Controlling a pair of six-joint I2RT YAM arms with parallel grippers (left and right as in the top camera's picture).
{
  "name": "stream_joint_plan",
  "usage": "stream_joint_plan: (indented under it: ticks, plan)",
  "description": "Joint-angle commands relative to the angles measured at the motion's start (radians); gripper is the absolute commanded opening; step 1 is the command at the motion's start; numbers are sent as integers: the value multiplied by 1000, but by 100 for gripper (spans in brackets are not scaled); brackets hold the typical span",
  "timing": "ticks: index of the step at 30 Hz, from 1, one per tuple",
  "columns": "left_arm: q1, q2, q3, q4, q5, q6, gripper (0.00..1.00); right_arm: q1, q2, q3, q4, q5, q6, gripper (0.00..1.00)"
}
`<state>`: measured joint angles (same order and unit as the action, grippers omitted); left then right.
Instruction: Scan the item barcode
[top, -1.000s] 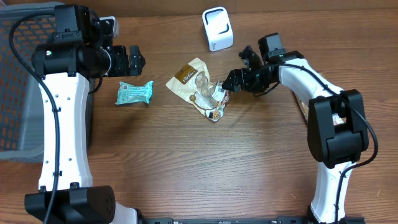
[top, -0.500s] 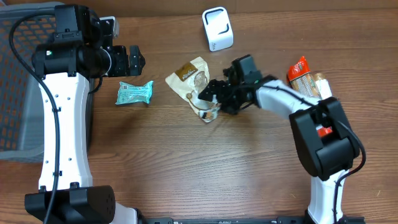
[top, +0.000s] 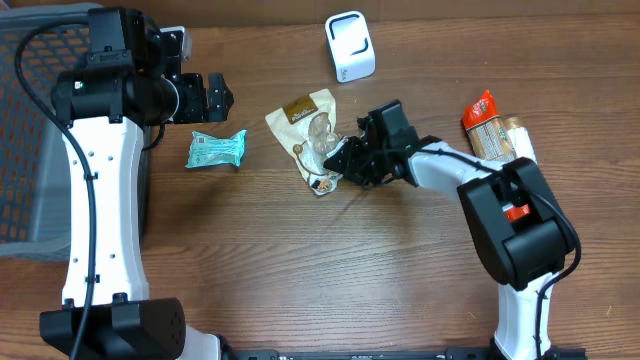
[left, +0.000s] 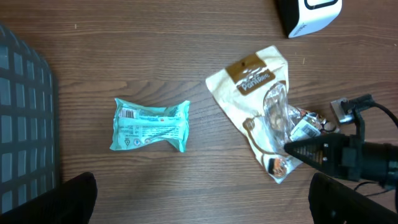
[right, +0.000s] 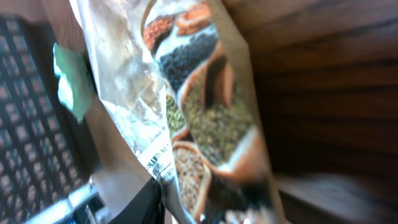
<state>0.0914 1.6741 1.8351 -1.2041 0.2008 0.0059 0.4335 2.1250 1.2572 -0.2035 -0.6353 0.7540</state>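
Right gripper (top: 335, 163) pinches the pouch's (top: 303, 125) lower edge, mid-table!
Its wrist view gives mostly blurred pouch print; overhead adds the scanner (top: 350, 46) farther back and the left gripper (top: 214, 95), spread wide, near a teal packet (top: 217, 149).

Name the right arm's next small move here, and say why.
Probably finish the grip, then lift a little. The right gripper sits at the lower edge of the beige pouch, which lies on the table. I cannot tell whether its jaws have closed fully. The white scanner stands beyond the pouch, so the pouch must come up before its barcode can face the scanner.
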Motion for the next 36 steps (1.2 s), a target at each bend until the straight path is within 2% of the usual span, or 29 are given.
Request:
stream_joint_plan:
  ticks: [1, 3, 7, 9, 11, 13, 15, 19, 21, 25, 30, 36]
  plan:
    - [-8, -1, 15, 4, -2, -6, 100, -65, 44, 91, -175, -130, -299, 17]
    - [-8, -1, 15, 4, -2, -6, 100, -89, 44, 166, -340, -122, -447, 14]
    - [-8, -1, 15, 4, -2, -6, 100, -123, 44, 311, -632, -46, -758, 14]
    - [-8, -1, 15, 4, -2, -6, 100, -129, 44, 362, -734, 2, -925, 15]
    - [-8, -1, 15, 4, -2, -6, 100, -130, 44, 386, -790, 65, -1022, 16]
    - [-8, -1, 15, 4, -2, -6, 100, -132, 45, 388, -789, 111, -1019, 24]
    - [-8, -1, 15, 4, -2, -6, 100, -133, 45, 386, -775, 103, -961, 25]
    - [-8, -1, 15, 4, -2, -6, 100, -133, 45, 386, -696, 57, -769, 10]
    - [-8, -1, 15, 4, -2, -6, 100, -134, 44, 386, -660, 11, -719, 9]
    - [-8, -1, 15, 4, -2, -6, 100, -140, 44, 388, -628, -108, -724, 9]
    - [-8, -1, 15, 4, -2, -6, 100, -136, 43, 416, -764, -124, -920, 7]
    - [-8, -1, 15, 4, -2, -6, 100, -109, 43, 539, -1093, -152, -1269, 4]
